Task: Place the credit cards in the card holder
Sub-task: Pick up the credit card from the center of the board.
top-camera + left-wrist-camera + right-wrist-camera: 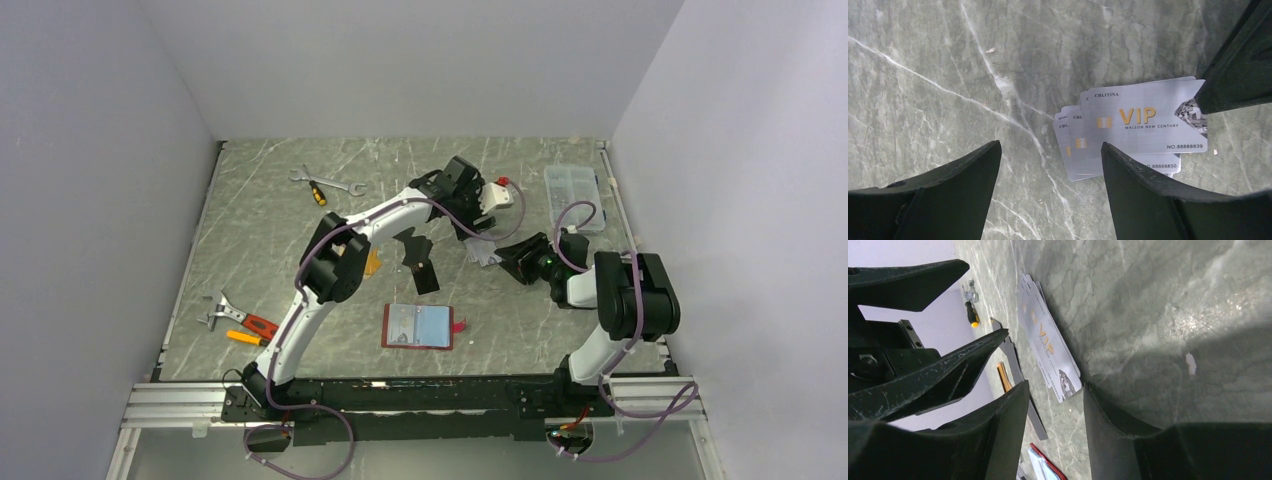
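**A:** What is the right end effector [1055, 389] doing?

**B:** Its two fingers are apart and clamp nothing. They lie low over the grey marble-look table [923, 65]. One corner of the fanned silver-grey plastic cards [1143, 120], the ones with the gold "VIP" print, sits just at the mouth of the gap.

**A:** And the left end effector [1050, 149]?

**B:** It is also spread wide and empty. It hovers above the same fan, and the cards lie flat on the table below it.

**A:** Which step is this, in your opinion?

**B:** I think it is the picking up of one silver-grey card, and no card is lifted yet. The dark-red folding card holder [418, 326] lies open near the arm bases, well apart from this fan. I cannot tell whether its clear sleeves hold anything. A small stack of black cards [420, 262] also waits on the table between the fan and the holder.

**A:** What does the next move call for?

**B:** The top card must be separated from the others, probably by a thin pinch on its free corner or edge. Then it must be carried to the holder and slid into a sleeve. A flat card on a hard table is difficult to get under, so the fingers must come very low.
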Controlling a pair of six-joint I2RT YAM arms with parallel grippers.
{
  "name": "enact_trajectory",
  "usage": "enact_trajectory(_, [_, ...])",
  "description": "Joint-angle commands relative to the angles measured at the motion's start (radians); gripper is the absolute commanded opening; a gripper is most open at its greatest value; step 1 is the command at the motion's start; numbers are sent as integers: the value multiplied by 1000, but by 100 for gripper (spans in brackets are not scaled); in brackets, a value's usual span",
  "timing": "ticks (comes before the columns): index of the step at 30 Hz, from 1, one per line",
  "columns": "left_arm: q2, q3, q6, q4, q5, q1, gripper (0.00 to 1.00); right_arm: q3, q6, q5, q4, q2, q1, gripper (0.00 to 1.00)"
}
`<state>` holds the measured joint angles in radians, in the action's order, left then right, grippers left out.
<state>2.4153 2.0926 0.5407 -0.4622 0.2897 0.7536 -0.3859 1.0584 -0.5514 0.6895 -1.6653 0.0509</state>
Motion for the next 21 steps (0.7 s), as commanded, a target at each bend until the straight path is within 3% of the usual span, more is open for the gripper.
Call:
enact_trajectory(1, [13,12,46,-6,-19,29,79,-5,17,13,48,-46,3,47])
enact_trajectory(13, [51,48,111,-86,-18,49,78,14,84,-13,168,-121,3,37])
enact_trajectory(21, [38,49,125,-147,52,57,77,14,106,-18,207,-137,3,9])
